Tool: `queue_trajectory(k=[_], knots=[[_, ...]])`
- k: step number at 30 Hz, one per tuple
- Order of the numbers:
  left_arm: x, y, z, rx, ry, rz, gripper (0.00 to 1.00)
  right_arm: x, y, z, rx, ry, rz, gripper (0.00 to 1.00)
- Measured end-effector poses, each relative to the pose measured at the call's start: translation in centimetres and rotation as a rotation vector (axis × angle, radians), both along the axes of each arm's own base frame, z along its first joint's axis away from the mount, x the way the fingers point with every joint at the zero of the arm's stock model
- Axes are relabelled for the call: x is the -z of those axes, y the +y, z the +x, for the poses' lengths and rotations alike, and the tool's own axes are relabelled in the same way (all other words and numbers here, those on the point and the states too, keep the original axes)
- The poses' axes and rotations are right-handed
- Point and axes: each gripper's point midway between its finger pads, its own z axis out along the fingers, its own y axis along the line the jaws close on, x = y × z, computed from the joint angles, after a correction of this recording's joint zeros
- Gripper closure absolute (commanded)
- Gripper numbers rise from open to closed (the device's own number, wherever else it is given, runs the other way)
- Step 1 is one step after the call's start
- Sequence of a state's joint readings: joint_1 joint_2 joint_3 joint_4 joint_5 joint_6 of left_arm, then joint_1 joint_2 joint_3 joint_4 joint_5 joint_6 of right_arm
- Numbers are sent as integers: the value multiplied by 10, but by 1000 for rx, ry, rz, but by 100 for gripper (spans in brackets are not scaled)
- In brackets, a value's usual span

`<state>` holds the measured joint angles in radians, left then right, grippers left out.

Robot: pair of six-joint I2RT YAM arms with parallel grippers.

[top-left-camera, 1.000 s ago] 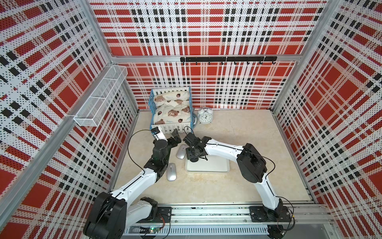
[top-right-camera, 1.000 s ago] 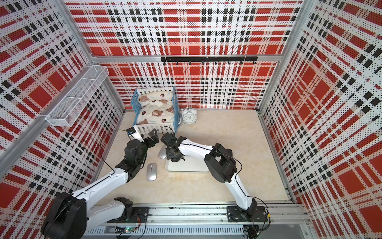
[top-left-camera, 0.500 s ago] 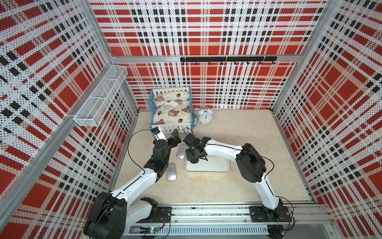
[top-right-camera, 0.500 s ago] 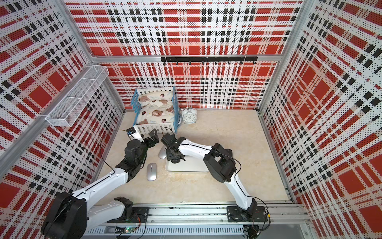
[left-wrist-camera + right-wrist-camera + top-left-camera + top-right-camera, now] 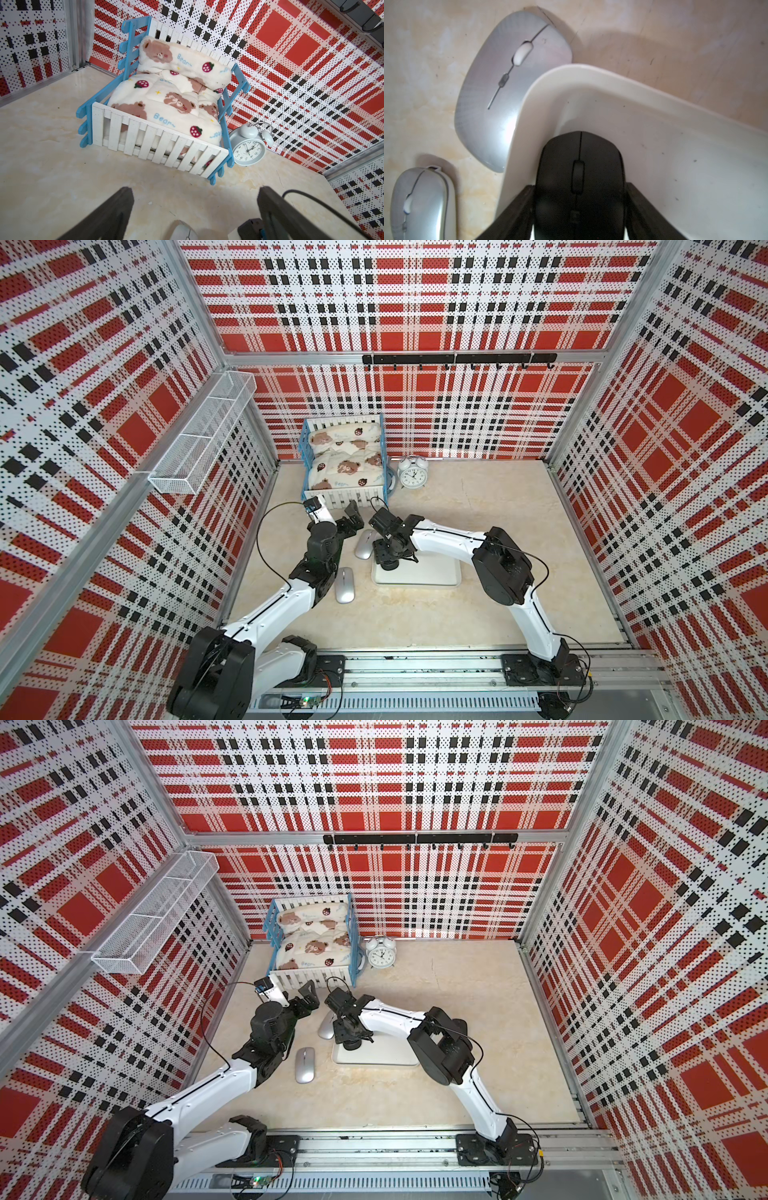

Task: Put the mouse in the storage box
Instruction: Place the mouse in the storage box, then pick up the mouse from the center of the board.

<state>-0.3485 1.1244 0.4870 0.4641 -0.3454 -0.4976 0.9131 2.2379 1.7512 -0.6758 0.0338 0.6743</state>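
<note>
With six o'clock taken at the base rail and twelve at the back wall, the near silver mouse [image 5: 344,590] is seen flat on the beige tabletop [image 5: 519,531]. It lies just beside the left arm's forearm and at eight o'clock from the storage box [image 5: 432,572].

The box's ten o'clock corner is covered in both top views by the right gripper [image 5: 388,560], which points down into it. In the right wrist view the black mouse [image 5: 579,176] is shown lying inside that corner of the box, its nose close to the curved rim. The gripper's two fingers [image 5: 517,207] are set closely along its flanks. Whether they are pressing on the mouse or stand just off it cannot be told.

The far silver mouse [image 5: 364,543] is found outside the box, close against the same corner; the rim hides its edge, so contact cannot be judged.

At ten o'clock from the box the left gripper [image 5: 351,522] is held above the table, spread wide with nothing between its fingers [image 5: 112,218].

Farther back, a blue-and-white toy crib [image 5: 345,460] with bear-print bedding is placed at eleven o'clock. A white alarm clock [image 5: 412,475] stands just beside it, at twelve from the box.

A white wire basket [image 5: 203,435] is mounted on the nine o'clock wall, and a black hook rail [image 5: 457,359] on the back wall.
</note>
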Motion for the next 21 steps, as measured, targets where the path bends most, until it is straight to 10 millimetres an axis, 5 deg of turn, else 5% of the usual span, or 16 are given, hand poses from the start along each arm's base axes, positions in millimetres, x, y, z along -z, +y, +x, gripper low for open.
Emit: queue_trajectory(k=[11,17,21], knots=[[0,0,0,0,0,1,1,-11,-3,2,0,7,40,27],[2,-8,2,29,10,10,1,-69,-13,0,-40,-53,125,29],[-4,-55,5,180,8,77,1,-125,-57,6,5,-149,176,29]])
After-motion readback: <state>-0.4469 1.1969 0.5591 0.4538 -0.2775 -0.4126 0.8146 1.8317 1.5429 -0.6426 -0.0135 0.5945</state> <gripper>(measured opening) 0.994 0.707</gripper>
